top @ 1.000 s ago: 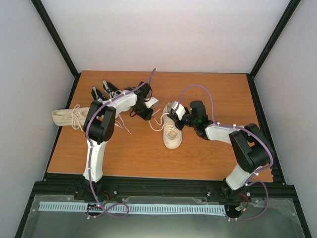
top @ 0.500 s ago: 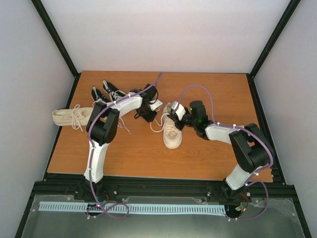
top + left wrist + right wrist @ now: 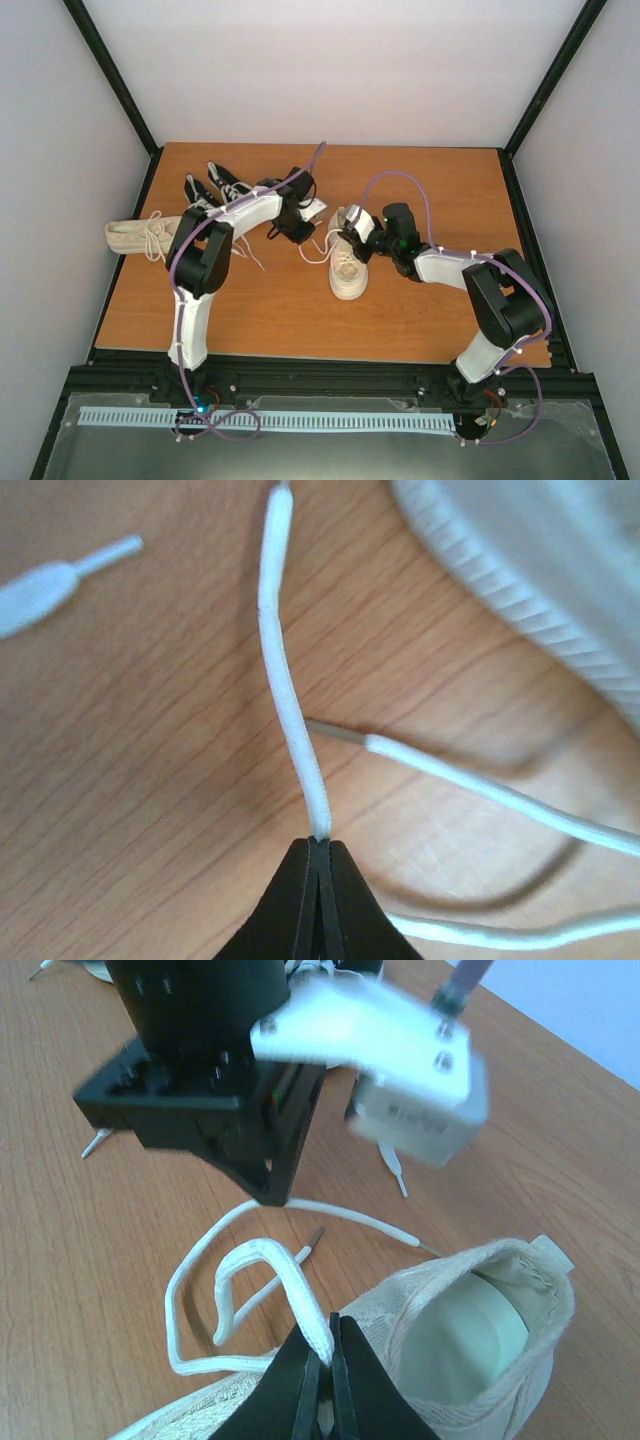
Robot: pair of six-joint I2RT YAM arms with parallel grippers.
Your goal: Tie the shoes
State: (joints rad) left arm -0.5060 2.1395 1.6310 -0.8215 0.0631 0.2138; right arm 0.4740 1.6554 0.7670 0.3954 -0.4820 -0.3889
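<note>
A cream shoe [image 3: 348,272] lies mid-table, its pale laces spread on the wood to its left. My left gripper [image 3: 298,234] is shut on one lace strand [image 3: 288,695], pinched at its fingertips [image 3: 318,846] just above the table. My right gripper [image 3: 354,246] sits over the shoe's opening and is shut on a folded loop of lace [image 3: 268,1265]; in the right wrist view the jaws [image 3: 326,1348] show above the cream shoe [image 3: 480,1340], with the left gripper [image 3: 268,1192] just beyond. A second cream shoe [image 3: 135,236] lies at the left. Two black shoes [image 3: 215,184] lie at the back left.
Loose lace ends with aglets lie on the wood between the two grippers [image 3: 440,770] and further off [image 3: 60,575]. The cream shoe's sole edge [image 3: 540,590] is close to the right of the left gripper. Black frame rails border the table [image 3: 320,350].
The left gripper has shifted a little to the right, toward the middle shoe, and has closed on the lace. The right arm and the shoes have stayed put.
</note>
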